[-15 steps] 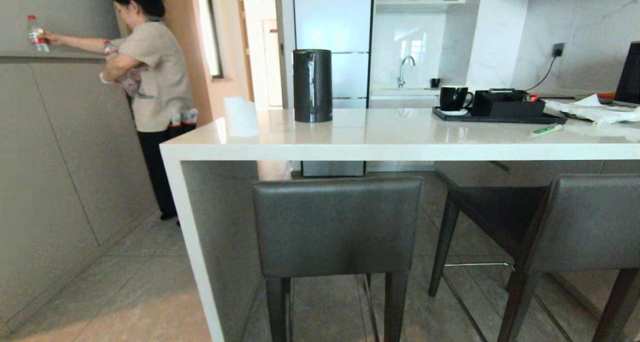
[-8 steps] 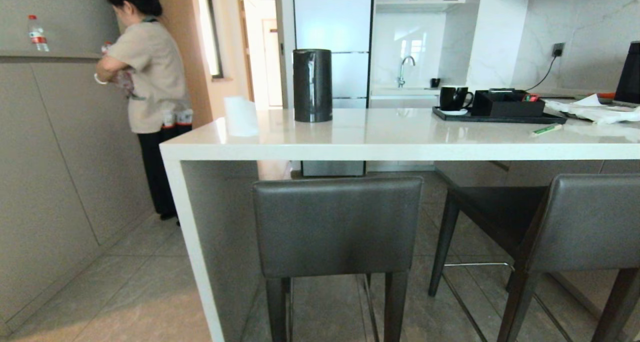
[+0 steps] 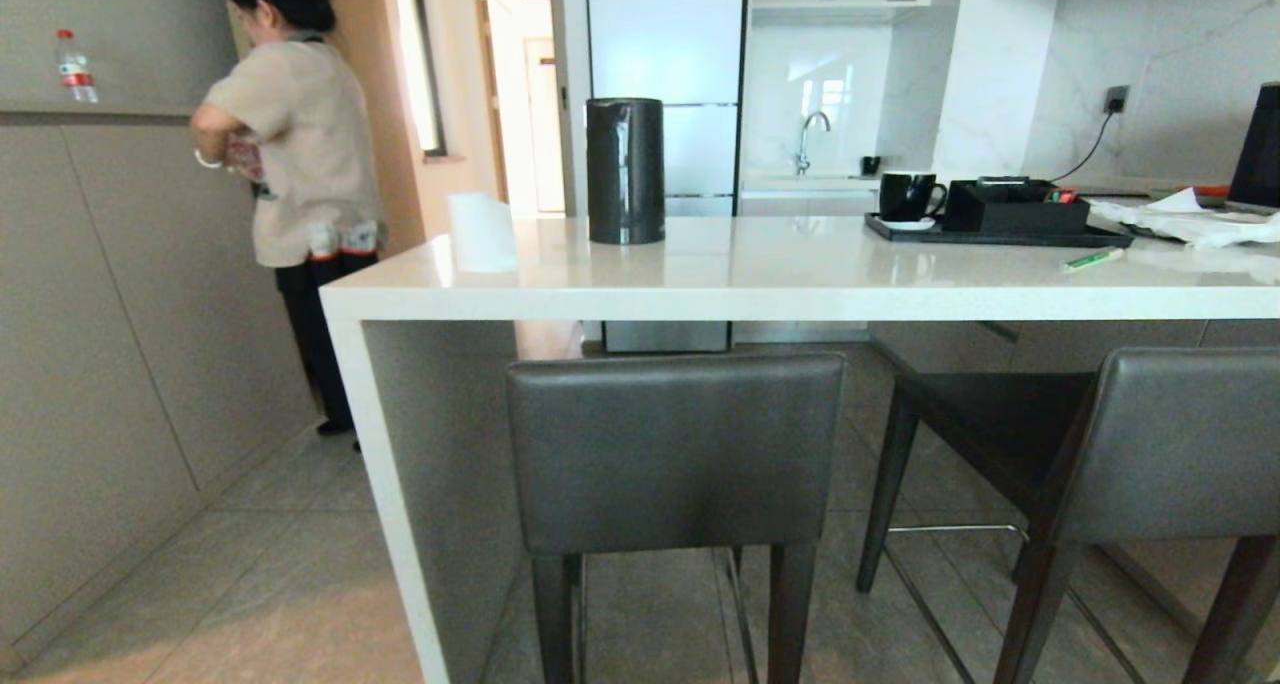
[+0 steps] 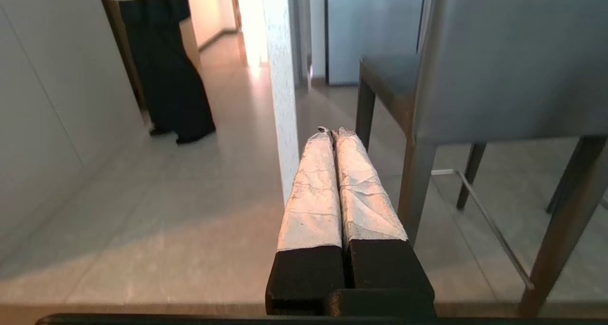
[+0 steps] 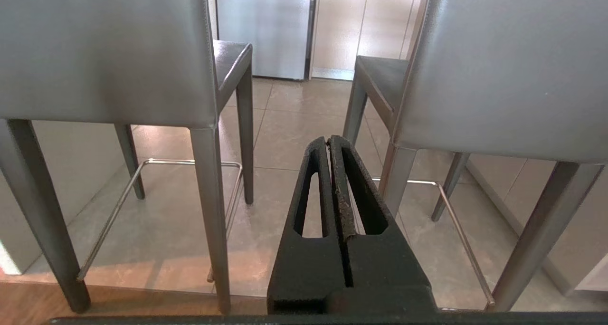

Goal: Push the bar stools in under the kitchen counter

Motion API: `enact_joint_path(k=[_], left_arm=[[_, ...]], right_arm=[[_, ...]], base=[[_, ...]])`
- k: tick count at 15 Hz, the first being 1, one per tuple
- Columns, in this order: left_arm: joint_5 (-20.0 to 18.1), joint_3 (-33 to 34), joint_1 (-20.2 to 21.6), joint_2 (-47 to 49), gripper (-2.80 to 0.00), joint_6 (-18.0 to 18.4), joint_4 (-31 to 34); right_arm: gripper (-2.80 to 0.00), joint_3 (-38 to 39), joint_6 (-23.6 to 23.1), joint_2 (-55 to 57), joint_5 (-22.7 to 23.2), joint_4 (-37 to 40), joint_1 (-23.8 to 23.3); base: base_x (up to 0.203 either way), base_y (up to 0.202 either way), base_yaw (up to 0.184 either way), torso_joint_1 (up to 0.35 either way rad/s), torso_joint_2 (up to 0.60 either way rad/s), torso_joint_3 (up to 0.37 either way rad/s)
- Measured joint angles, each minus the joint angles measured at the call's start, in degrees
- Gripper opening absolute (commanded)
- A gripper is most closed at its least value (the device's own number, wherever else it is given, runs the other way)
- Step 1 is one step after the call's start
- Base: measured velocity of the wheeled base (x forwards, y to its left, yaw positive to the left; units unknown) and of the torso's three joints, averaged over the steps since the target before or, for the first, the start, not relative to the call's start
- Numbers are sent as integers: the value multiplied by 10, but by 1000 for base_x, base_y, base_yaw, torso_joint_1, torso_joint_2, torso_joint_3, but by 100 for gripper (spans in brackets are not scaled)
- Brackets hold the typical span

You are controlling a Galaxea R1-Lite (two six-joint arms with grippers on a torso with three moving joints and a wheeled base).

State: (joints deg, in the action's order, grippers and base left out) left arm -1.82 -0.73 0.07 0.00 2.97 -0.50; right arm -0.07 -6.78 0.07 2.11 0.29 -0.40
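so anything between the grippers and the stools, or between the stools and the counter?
Nothing visible. The left gripper and right gripper, both shut, face the left stool and right stool across bare floor. Under the kitchen counter, only open floor shows ahead of both seats.

Head cam: high, faces counter point(image 3: 800, 274) edge-on, stools close at 6 and 4 o'clock. Wrist cams: low, level, facing forward. Left wrist sees left stool point(image 4: 503, 63) at 2; right wrist sees both. Shared: left stool.
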Motion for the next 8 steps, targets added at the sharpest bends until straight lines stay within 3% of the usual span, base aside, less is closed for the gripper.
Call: enact_joint_path(k=[2,5,8], left_arm=[[7,0,-1,0,-280,-21,15],[8,0,-1,0,-280,-22,18],[10,-1,-1,0,-280,-21,19]], right_arm=[[-280,0,15,0,-5,-1,0],[-280,1,51,0,-19,-2,0],[-280,1,25,0,-11,-1,0]], base=[[0,0,0,0,0,0],[0,0,0,0,0,0],[0,0,0,0,0,0]])
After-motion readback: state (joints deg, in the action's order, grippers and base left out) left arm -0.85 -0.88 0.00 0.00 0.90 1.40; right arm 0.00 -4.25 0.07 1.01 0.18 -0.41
